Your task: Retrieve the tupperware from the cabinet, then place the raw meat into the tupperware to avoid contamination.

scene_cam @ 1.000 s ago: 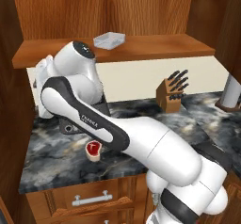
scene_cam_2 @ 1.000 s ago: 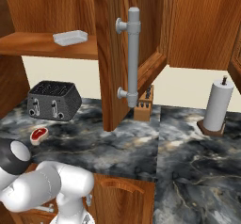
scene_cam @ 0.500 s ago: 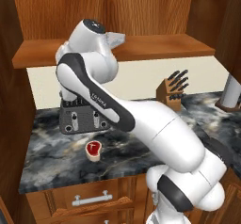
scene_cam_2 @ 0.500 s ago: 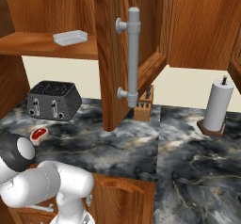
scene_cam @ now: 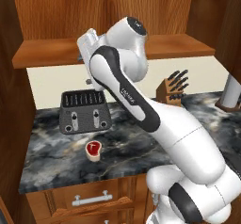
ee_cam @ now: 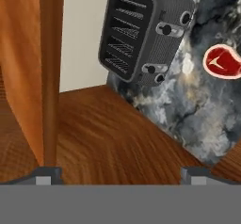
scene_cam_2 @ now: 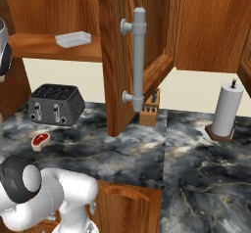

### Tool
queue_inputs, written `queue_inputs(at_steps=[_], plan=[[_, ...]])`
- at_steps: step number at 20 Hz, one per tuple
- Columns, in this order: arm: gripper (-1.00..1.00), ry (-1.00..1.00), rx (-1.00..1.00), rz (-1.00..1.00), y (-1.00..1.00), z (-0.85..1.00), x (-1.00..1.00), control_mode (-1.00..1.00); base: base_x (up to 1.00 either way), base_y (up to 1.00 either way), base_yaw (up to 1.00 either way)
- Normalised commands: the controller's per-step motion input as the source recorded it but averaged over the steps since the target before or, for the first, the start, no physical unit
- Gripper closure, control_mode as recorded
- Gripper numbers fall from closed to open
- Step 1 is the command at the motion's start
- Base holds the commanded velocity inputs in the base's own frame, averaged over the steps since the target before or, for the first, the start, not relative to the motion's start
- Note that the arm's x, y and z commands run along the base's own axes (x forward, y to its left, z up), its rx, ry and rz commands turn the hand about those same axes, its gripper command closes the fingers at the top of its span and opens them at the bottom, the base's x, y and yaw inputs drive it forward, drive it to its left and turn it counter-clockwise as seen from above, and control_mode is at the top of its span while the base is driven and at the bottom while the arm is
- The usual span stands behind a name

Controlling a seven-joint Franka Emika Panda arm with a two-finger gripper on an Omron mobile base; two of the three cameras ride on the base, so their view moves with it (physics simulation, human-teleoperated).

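The cabinet [scene_cam_2: 147, 41] stands open and the tupperware [scene_cam_2: 73, 38] lies on its shelf [scene_cam: 56, 53], so the step in hand looks like the reach up to fetch it. The tool [ee_cam: 117, 173] is spread wide and holds nothing; its two tips show far apart at the bottom of the hand view, with bare wood between them.

To do this well, the tool should come level with the shelf and face into the cabinet before it moves in. The container is shallow, so I would take it across its short width or by one long rim, with the tips low enough to catch the wall but not scraping the shelf. Keep the wrist clear of the shelf's front edge and of the open door [scene_cam_2: 115, 56]. Lift it a little before drawing it out, then carry it flat.

The arm rises from the base, bends at the elbow and doubles back, with the hand held up at the shelf's front edge, above the toaster [scene_cam: 84, 111]. The hand camera looks down past the wooden edge, so the tool is not yet aimed at the container. Below the tool sit the toaster and, just in front of it on the table [scene_cam: 56, 157], the raw meat [scene_cam: 93, 149], well apart from the tupperware above.
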Motion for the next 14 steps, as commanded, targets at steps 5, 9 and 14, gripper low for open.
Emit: queue_inputs(at_steps=[5, 9, 14], plan=[[-1.0, -0.39, 0.02, 0.24, -0.69, 0.1, 0.1, -1.0, 0.0, 0.0, 0.0], [-1.0, -0.06, -0.07, 0.12, -0.3, 0.73, 0.19, -1.0, 0.0, 0.0, 0.0], [-1.0, -0.04, -0.11, 0.04, -0.38, 0.47, 0.19, -1.0, 0.0, 0.0, 0.0]])
